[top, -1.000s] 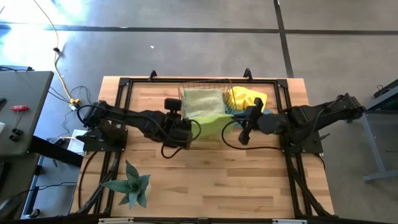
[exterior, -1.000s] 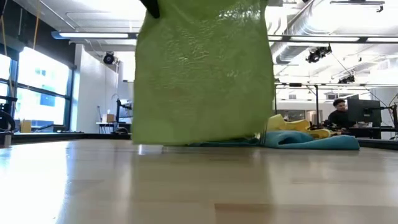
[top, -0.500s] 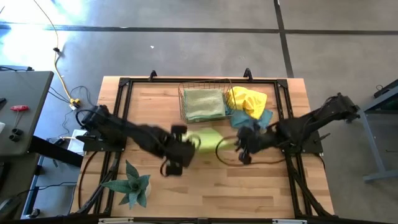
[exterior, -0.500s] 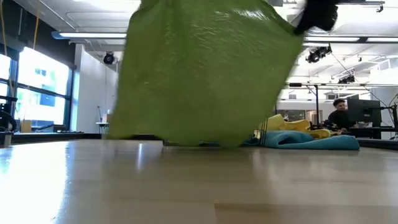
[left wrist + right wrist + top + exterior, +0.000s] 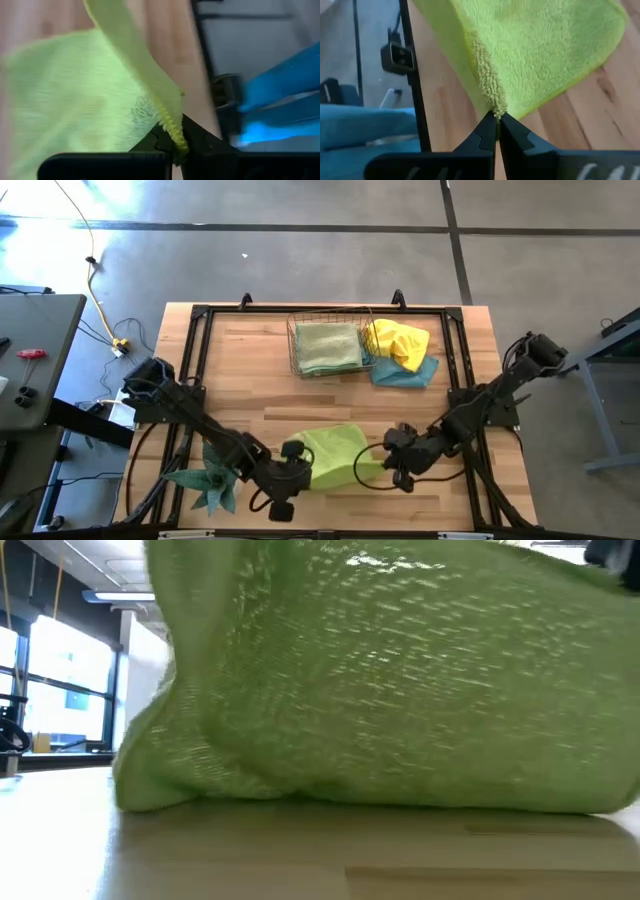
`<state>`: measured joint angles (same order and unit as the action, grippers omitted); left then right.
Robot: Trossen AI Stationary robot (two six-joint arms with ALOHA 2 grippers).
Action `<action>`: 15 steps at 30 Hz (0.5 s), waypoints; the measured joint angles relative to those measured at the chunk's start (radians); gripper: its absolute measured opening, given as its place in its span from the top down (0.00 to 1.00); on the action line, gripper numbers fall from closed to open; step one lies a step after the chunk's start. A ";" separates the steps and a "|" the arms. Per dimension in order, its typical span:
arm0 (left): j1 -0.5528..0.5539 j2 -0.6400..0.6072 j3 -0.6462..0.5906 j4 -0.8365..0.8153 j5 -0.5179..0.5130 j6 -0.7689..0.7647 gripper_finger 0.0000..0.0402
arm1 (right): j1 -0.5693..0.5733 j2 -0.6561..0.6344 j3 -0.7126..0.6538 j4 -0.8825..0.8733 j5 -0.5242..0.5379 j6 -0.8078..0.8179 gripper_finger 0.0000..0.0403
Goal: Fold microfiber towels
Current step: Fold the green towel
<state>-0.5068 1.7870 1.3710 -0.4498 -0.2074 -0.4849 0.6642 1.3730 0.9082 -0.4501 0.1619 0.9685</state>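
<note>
A lime green microfiber towel [image 5: 335, 452] hangs between my two grippers near the table's front edge. Its lower part [image 5: 350, 795] rests on the wood. My left gripper [image 5: 300, 467] is shut on the towel's left end and my right gripper [image 5: 386, 462] on its right end. A pale green towel [image 5: 326, 347] lies folded in the copper wire basket [image 5: 293, 340] at the back. Beside the basket, a yellow towel [image 5: 396, 340] lies crumpled on top of a light blue one [image 5: 408, 372]. My left gripper pinches the lime towel's stitched edge [image 5: 172, 131] between its two fingers, coming slanting down from the table's left. The cloth rises from the fingers as a narrow band, then spreads out over the table. My right gripper pinches a bunched edge of the lime towel [image 5: 492, 106] between its two fingers, slanting down from the table's right. From the hold the cloth fans out and lies on the wood; one layer or several, I cannot tell.
A spiky green plant [image 5: 212, 475] stands at the near left, close to my left arm. Black frame rails [image 5: 195, 360] run along the table's sides and back. Bare wood [image 5: 250, 380] lies between the basket and the lime towel.
Both grippers have gone down and toward the table's near edge, tipping further downward and staying shut on the lime towel. The towel, which hung in front of the basket, has come along with them. Its lower part now lies spread out on the wood.
</note>
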 joint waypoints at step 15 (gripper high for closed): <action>-0.035 0.130 -0.074 0.112 0.127 -0.152 0.99 | -0.041 0.051 0.000 0.026 -0.037 -0.149 1.00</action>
<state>-0.5419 1.9170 1.2968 -0.3383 -0.0800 -0.6367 0.6233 1.4241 0.9077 -0.4238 0.1249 0.8198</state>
